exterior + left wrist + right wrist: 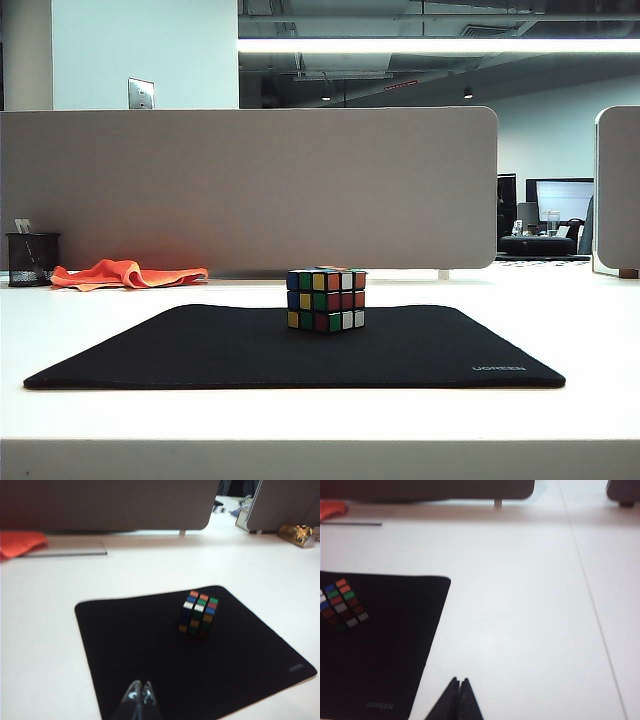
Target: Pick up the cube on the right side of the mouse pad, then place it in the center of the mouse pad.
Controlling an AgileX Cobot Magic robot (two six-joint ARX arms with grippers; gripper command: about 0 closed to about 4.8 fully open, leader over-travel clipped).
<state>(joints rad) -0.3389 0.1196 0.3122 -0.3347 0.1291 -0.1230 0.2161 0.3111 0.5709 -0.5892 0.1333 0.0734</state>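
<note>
The cube point(326, 299) stands on the black mouse pad point(200, 350), near the middle of it and toward its far edge. No arm shows in the exterior view. From the left wrist view the cube point(198, 614) rests on the mouse pad point(150, 650), well ahead of my left gripper point(140, 684), whose fingertips are pressed together, empty, above the pad's near part. The right wrist view has the cube point(341, 605) on the mouse pad point(385, 655), off to the side of my right gripper point(459, 680), which is shut and empty over bare white table.
An orange cloth point(125, 273) and a black mesh pen cup point(32, 259) sit at the back left against the grey partition point(250, 190). The white table point(580, 320) surrounds the pad. A gold wrapped object point(298, 533) lies at the far right.
</note>
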